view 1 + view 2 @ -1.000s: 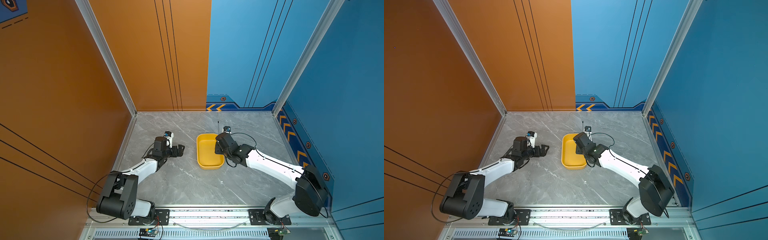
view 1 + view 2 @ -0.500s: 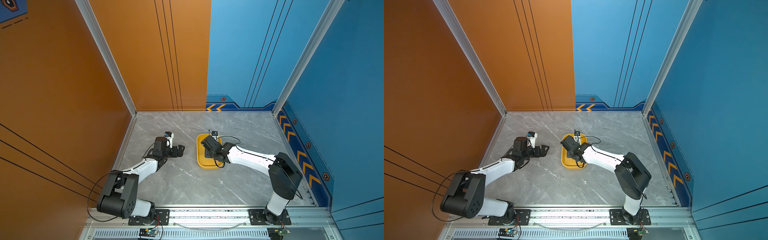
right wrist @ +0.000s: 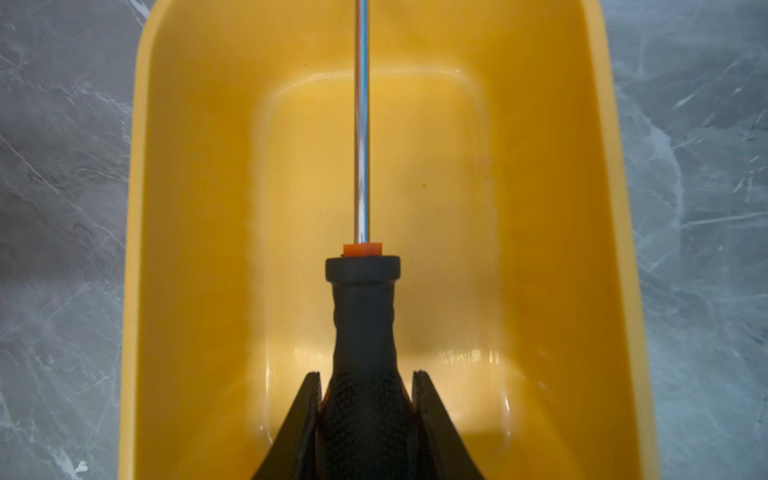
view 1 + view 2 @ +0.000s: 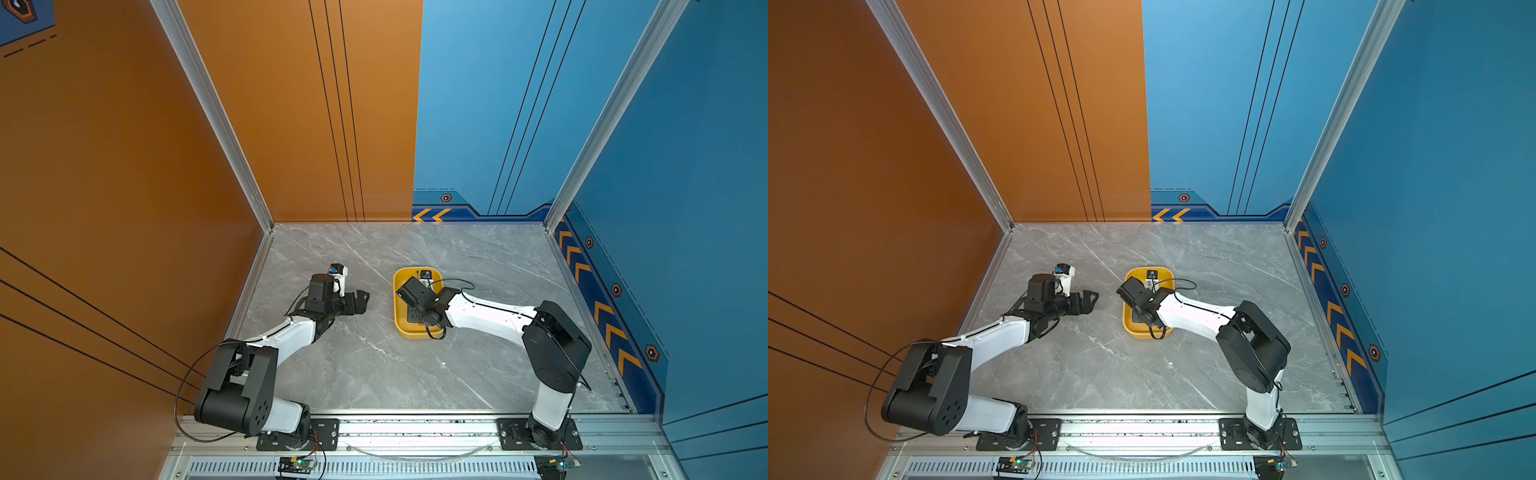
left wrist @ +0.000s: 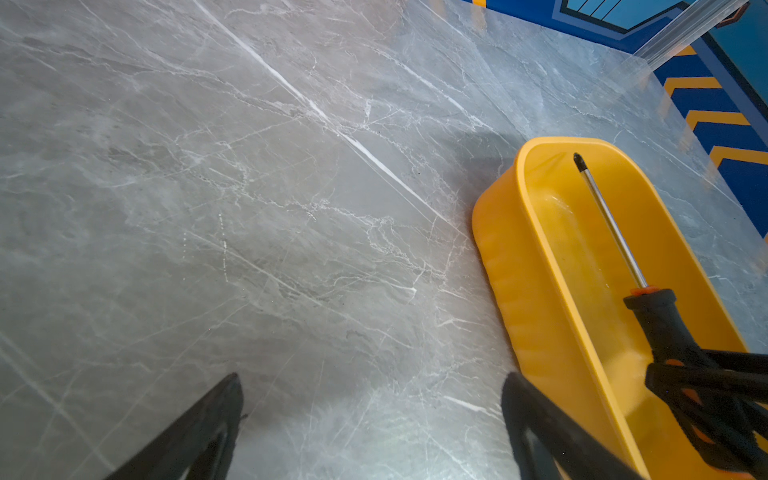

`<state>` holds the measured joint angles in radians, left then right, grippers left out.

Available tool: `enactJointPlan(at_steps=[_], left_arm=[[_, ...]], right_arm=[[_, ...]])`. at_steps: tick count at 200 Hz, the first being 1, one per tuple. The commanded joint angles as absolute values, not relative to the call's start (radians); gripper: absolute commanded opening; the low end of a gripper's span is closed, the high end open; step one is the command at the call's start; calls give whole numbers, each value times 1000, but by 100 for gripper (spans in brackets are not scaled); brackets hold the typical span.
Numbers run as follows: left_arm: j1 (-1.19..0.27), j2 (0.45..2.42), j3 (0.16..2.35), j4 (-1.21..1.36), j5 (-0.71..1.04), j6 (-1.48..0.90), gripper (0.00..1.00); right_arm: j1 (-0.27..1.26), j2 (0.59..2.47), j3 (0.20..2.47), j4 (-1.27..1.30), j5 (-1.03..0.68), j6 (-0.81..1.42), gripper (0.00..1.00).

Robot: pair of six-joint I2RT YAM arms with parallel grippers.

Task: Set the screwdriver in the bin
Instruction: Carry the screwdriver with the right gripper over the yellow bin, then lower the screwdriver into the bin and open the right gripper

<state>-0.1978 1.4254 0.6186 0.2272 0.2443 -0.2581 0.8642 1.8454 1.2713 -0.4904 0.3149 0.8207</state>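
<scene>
Right arm swung inward over the bin (image 3: 187,208), wrist low. Right gripper (image 3: 365,378): 2 fingers clamp the screwdriver (image 3: 361,316) handle, shaft lengthwise over the bin floor. Left gripper (image 5: 370,378): jaws wide, low over the table (image 4: 374,365).

The screwdriver (image 3: 361,124) tip is cut off in the right wrist view, and its handle end hides between the fingers of the right gripper (image 3: 367,378). In both top views the right arm covers much of the bin (image 4: 411,332).
</scene>
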Motion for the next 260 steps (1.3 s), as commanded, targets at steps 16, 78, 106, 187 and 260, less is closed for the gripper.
enactJointPlan(at_steps=[16, 78, 106, 187, 260], left_arm=[[-199, 1434, 634, 221, 259, -241, 98], [-200, 1436, 632, 223, 258, -239, 98], [-199, 1439, 632, 222, 259, -239, 98], [-200, 1443, 632, 221, 263, -235, 98], [-202, 1434, 630, 221, 262, -232, 98]], right_arm=[[867, 1892, 1311, -537, 316, 845, 0], [855, 1958, 1322, -540, 290, 851, 0], [849, 1976, 1325, -540, 285, 852, 0], [839, 2018, 1331, -540, 260, 848, 13], [831, 2023, 1342, -549, 251, 830, 39]])
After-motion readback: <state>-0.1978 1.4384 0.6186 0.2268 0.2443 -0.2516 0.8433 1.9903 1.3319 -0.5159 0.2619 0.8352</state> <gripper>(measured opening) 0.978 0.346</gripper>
